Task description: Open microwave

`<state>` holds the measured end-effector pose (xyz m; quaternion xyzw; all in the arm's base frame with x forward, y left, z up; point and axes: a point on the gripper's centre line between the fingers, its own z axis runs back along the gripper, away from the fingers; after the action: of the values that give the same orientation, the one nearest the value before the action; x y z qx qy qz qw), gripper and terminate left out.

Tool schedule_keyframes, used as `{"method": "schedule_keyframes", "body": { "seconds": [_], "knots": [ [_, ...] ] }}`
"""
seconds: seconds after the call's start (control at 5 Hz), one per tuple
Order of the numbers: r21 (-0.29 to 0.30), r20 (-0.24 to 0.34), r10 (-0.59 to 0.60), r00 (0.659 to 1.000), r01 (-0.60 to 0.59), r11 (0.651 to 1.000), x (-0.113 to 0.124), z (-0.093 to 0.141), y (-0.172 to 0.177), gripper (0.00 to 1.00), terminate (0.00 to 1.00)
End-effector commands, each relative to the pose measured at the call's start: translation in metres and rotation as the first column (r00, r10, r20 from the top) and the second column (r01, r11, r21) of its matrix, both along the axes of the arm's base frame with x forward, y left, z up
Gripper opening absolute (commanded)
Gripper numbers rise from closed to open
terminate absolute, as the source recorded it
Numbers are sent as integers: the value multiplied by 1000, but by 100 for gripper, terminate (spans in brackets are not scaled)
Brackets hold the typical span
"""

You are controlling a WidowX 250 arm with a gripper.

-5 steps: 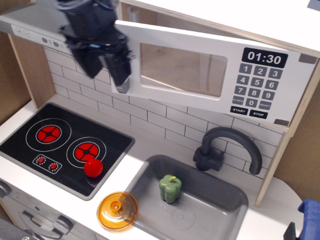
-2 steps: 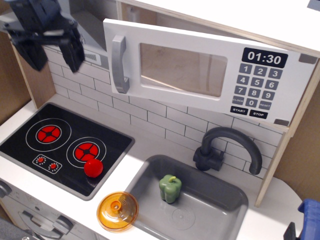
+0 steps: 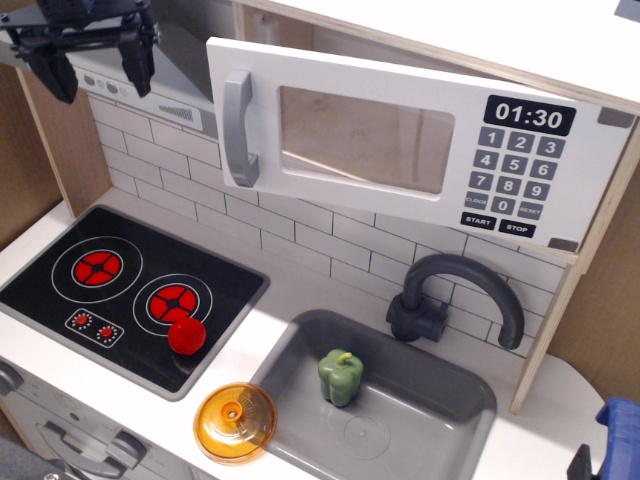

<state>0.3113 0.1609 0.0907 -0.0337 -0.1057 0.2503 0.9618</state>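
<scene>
The white microwave (image 3: 420, 150) hangs at the upper middle. Its door is swung partly out from the wood casing. It has a tinted window, a black keypad with a clock reading 01:30, and a grey vertical bar handle (image 3: 237, 128) at its left edge. My gripper (image 3: 92, 62) is at the top left, well left of the handle and in front of the grey range hood (image 3: 160, 60). Its two dark fingers stand wide apart and hold nothing.
A black two-burner stove (image 3: 130, 285) lies at the lower left with a red knob-like ball (image 3: 186, 336) on it. An orange lid (image 3: 236, 422) lies on the counter. A grey sink (image 3: 400, 400) holds a green pepper (image 3: 340, 376). A dark faucet (image 3: 450, 295) stands behind it.
My gripper has left the microwave handle and moved left and up to the top left corner. The door stays partly open.
</scene>
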Motion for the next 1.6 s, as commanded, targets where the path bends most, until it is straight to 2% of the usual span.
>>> {"method": "schedule_keyframes", "body": {
  "seconds": [0.0, 0.2, 0.4, 0.6, 0.8, 1.0, 1.2, 1.4],
  "knots": [
    [36, 22, -27, 999, 26, 999, 26, 10, -29, 100, 0],
    [87, 30, -78, 997, 75, 993, 33, 2, -58, 100, 0],
    [111, 26, -185, 982, 181, 977, 14, 1, -92, 100, 0],
    [102, -1, -296, 955, 295, 950, -19, 0, -119, 100, 0],
    [57, -39, -398, 917, 400, 915, -47, -12, -146, 100, 0],
    [-14, -67, -484, 873, 484, 875, -66, -27, -173, 100, 0],
    [-55, -43, -538, 842, 536, 843, -83, -37, -199, 100, 0],
    [-67, -45, -568, 822, 564, 823, -95, -42, -217, 100, 0]
  ]
}}
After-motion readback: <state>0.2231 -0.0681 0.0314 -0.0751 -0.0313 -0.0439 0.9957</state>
